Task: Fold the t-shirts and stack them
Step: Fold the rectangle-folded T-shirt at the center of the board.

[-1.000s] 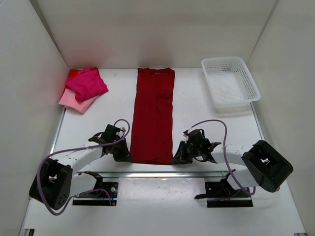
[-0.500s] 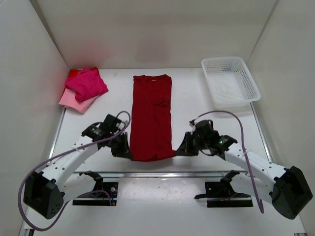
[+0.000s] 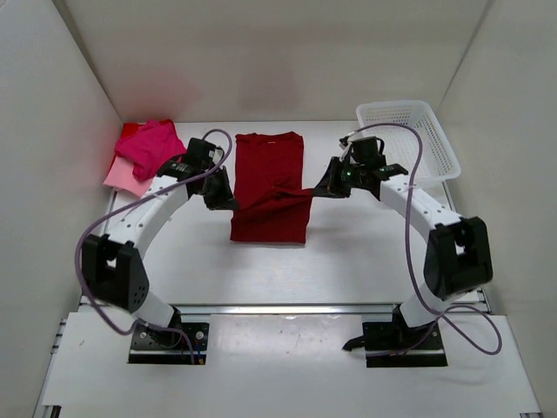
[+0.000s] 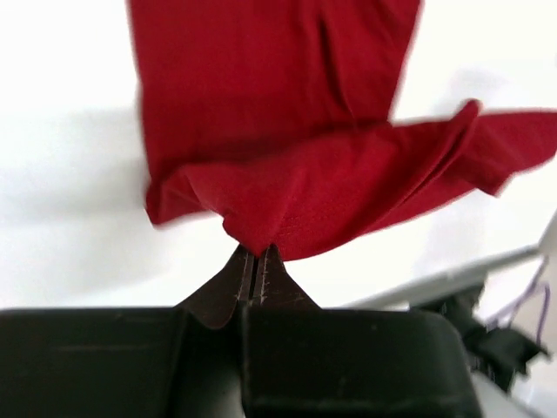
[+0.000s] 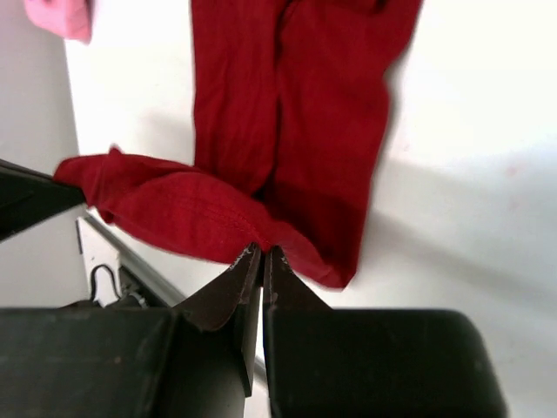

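Note:
The dark crimson t-shirt (image 3: 270,187) lies as a long strip in the middle of the table, its near end lifted and carried back over the rest. My left gripper (image 3: 228,202) is shut on the left corner of that end (image 4: 261,226). My right gripper (image 3: 324,192) is shut on the right corner (image 5: 261,235). The raised hem sags between them. The hot pink t-shirt (image 3: 152,146) lies bunched on the pale pink t-shirt (image 3: 130,178) at the back left corner.
A white plastic mesh basket (image 3: 407,144) stands at the back right, just behind my right arm. White walls close in the table on the left, back and right. A metal rail (image 3: 261,306) runs along the near edge.
Both grippers have lifted the near hem of the crimson shirt and carried it away from the near edge towards the back, folding the shirt over itself. Both arms now reach far out.

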Controlling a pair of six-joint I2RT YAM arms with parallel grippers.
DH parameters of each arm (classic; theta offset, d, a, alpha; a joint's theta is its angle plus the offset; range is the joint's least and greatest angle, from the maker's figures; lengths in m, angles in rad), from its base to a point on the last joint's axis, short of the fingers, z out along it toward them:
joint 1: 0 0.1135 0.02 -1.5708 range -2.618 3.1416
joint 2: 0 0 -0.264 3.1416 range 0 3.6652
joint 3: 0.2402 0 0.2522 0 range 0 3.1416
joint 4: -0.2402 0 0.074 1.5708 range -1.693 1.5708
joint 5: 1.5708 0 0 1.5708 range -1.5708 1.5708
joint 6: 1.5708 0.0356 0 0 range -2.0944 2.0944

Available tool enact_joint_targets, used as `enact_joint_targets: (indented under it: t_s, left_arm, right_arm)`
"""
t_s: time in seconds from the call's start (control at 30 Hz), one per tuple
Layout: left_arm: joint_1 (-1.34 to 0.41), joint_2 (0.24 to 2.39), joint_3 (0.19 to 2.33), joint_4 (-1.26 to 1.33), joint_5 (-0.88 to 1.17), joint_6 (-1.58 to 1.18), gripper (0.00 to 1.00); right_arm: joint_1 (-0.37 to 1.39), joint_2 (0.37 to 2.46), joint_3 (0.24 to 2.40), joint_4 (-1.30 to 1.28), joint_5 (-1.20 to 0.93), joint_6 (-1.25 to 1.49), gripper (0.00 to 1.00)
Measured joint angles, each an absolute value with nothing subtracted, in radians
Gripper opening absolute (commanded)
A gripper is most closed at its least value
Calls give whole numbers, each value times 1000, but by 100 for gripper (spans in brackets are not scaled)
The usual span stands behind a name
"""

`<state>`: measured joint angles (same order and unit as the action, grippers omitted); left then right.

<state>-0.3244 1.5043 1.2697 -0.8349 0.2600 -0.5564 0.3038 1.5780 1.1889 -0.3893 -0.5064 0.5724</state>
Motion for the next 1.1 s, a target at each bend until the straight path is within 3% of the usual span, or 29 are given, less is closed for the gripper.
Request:
enact_joint_targets:
  t_s: [0.47, 0.53, 0.67, 0.73, 0.9, 0.97, 1.03, 1.1]
  left_arm:
    - [-267, 1804, 1383, -736, 193, -550, 2]
    - [-265, 1852, 1412, -733, 187, -547, 9]
    - [-260, 1926, 1485, -728, 169, -541, 38]
    - [-253, 1943, 1507, -723, 164, -540, 41]
    - [-223, 1942, 1531, -708, 160, -550, 55]
    - [-215, 1930, 1534, -703, 159, -559, 51]
    - [-213, 1900, 1531, -698, 162, -569, 38]
    - [-229, 1848, 1500, -670, 181, -587, 36]
  right_arm:
    - [286, 1956, 1470, -399, -521, 487, 0]
    - [283, 2006, 1520, -408, -522, 480, 0]
    - [276, 2103, 1615, -434, -518, 465, 2]
    - [274, 2138, 1643, -440, -518, 463, 6]
    - [269, 2195, 1718, -480, -521, 461, 30]
    - [266, 2206, 1758, -501, -524, 456, 35]
    - [266, 2203, 1785, -513, -524, 450, 36]
    - [268, 2190, 1799, -517, -523, 442, 34]
